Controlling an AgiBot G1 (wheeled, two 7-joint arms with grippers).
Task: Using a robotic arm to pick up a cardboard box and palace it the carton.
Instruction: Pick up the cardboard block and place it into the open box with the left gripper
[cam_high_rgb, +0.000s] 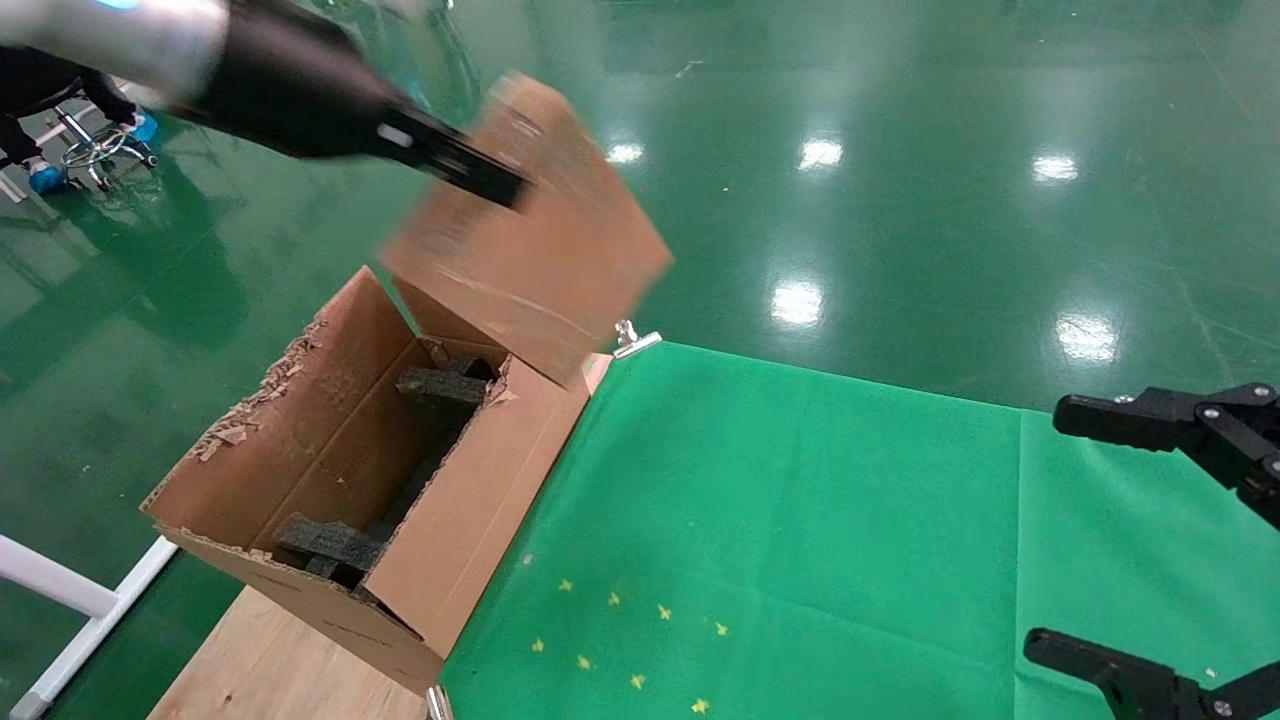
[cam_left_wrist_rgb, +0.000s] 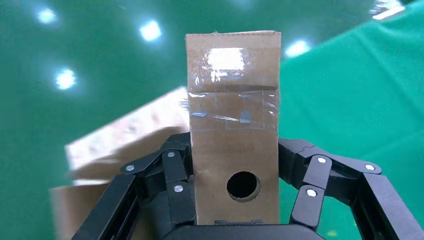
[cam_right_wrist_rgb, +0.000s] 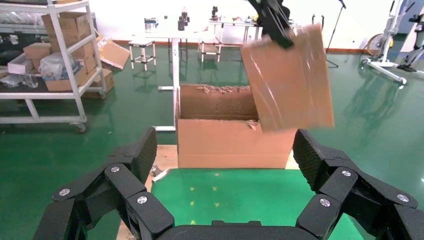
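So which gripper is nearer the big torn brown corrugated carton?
Left. The left gripper holds the small taped cardboard box above the carton; the right gripper is open, far off over the green cloth.

In the head view the carton sits at lower left, on the left edge of the worktop, with foam blocks inside it. The cardboard box hangs tilted at upper centre, above the carton's far end, held at its upper edge by the left pincer reaching in from the upper left. The right pincer sits at the right edge, over the worktop, well apart from both.
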